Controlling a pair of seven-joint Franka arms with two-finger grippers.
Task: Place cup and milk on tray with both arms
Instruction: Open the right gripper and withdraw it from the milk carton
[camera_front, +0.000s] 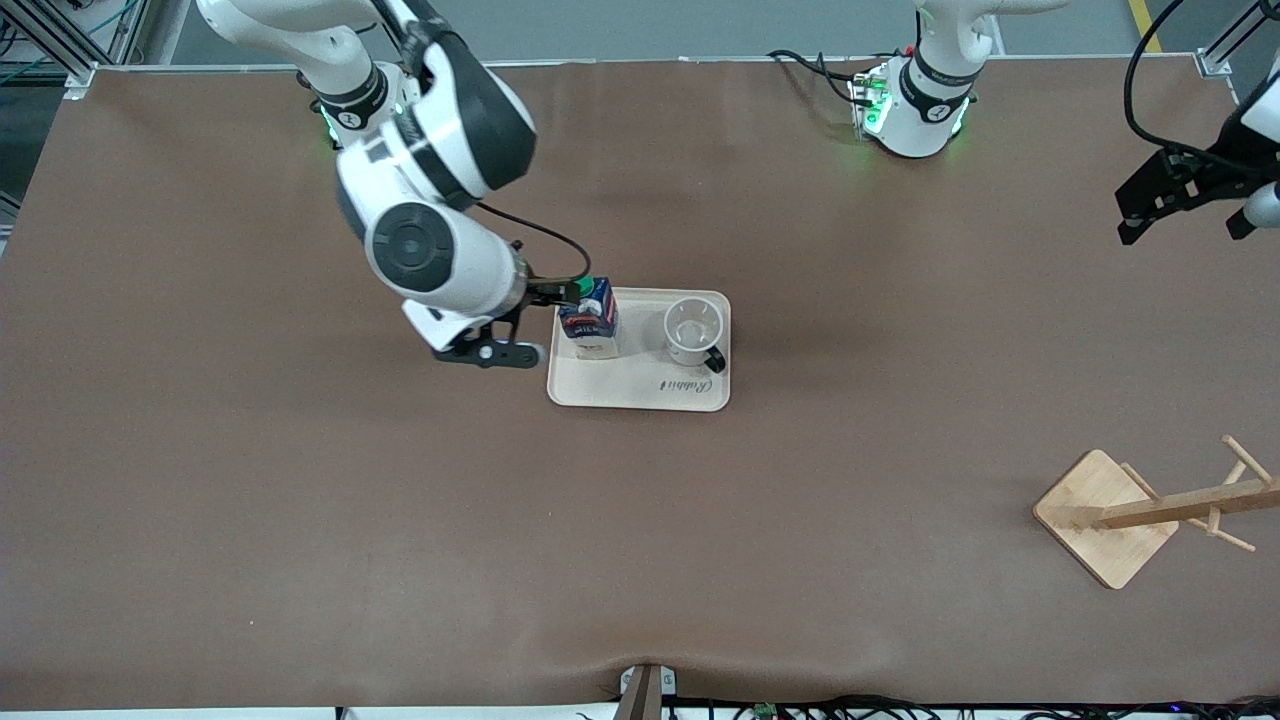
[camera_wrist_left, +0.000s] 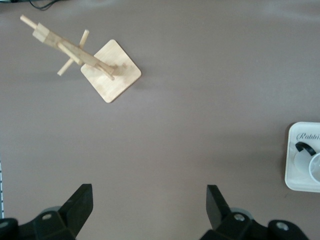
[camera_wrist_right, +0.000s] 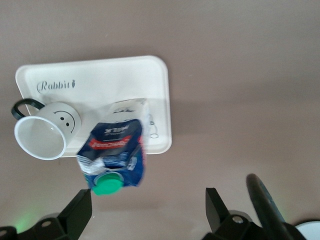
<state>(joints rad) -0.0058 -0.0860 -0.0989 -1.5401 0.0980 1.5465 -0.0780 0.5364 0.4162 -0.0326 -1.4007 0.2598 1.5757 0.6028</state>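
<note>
On the cream tray (camera_front: 640, 385), mid-bench, the milk carton (camera_front: 590, 322) stands upright at the end toward the right arm, and the smiley-face mug (camera_front: 693, 332) stands beside it toward the left arm's end, its black handle turned toward the front camera. The right end effector (camera_front: 553, 296) sits higher than the carton's green cap (camera_wrist_right: 107, 185), fingers spread wide with the carton below them and apart from both. The left end effector (camera_wrist_left: 149, 210) waits high over bare bench (camera_front: 300, 520) at the left arm's end, fingers wide and holding nothing. A wooden mug rack (camera_front: 1150, 512) stands nearer the front camera at that end.
</note>
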